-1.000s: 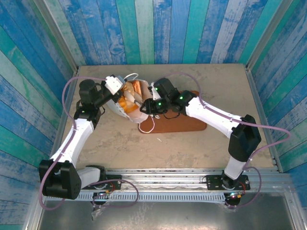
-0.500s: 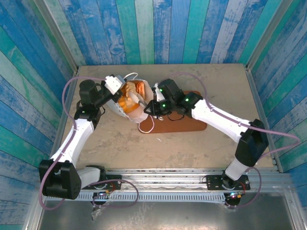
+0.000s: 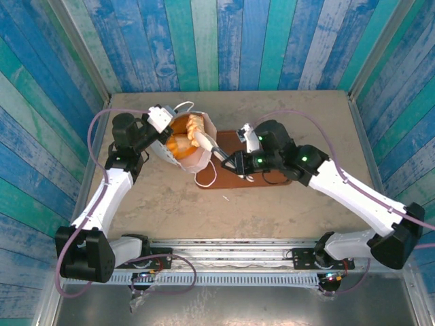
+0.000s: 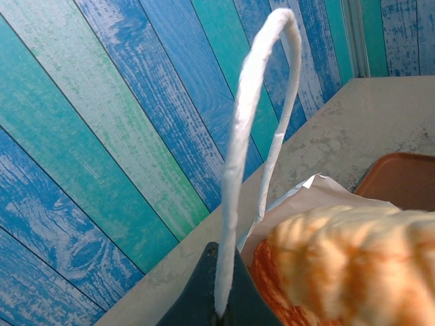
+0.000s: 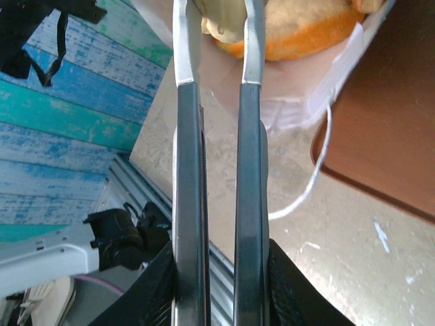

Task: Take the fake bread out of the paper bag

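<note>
The bread (image 3: pixel 182 142) sits in the open bag (image 3: pixel 198 161), just beside the tray (image 3: pixel 275 178). The left gripper (image 4: pixel 219 309) pinches the cord handle (image 4: pixel 253 102). The right gripper (image 5: pixel 219 30) is narrow, clamped on a pale loaf (image 5: pixel 224 10) at the bag mouth. Loaves are probably light, stiff and glossy-slick, so grip across the narrow middle.

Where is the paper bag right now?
In the top view, the paper bag sits left of the middle, between the left gripper and the brown tray.
</note>
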Motion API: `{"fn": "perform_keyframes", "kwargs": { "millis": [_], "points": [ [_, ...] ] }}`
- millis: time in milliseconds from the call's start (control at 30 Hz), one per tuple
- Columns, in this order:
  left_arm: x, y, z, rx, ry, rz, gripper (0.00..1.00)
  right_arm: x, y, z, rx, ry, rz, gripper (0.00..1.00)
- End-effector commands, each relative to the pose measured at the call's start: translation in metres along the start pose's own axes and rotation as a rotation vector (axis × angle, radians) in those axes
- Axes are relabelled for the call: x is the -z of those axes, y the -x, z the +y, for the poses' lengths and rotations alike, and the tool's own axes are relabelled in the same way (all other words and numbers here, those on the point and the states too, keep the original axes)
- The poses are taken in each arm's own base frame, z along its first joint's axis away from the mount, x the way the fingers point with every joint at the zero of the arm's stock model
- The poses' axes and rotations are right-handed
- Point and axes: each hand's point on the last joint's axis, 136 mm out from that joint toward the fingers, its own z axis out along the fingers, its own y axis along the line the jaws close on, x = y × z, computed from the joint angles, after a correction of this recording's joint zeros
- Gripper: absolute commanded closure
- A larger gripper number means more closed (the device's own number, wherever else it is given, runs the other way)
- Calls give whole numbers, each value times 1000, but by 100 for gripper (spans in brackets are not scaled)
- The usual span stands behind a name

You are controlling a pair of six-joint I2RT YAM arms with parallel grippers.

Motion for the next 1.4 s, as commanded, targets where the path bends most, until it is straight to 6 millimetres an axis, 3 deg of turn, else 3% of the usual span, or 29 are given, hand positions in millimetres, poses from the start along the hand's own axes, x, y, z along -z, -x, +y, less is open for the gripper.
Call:
{"fn": "perform_keyframes", "kwargs": {
  "millis": [0,233,467,900,1100,1367],
  "points": [
    [-2,13,13,-29,45,-26,100,27,-6,8,31,54,-19,77],
    [-4,14,16,-37,55,-24,100,75,-15,2,26,75,-88,76],
    [-4,17,17,-39,50,-30,100,102,-10,-36,-65,21,-157,75],
    [-8,15,17,-31,40,-26,100,82,-1,-133,-297,45,-116,71],
    [-9,14,17,-29,37,-17,100,64,3,-166,-392,97,-119,71],
    [-8,12,16,-27,37,-11,99,57,6,-200,-473,91,-148,70]
  ]
}}
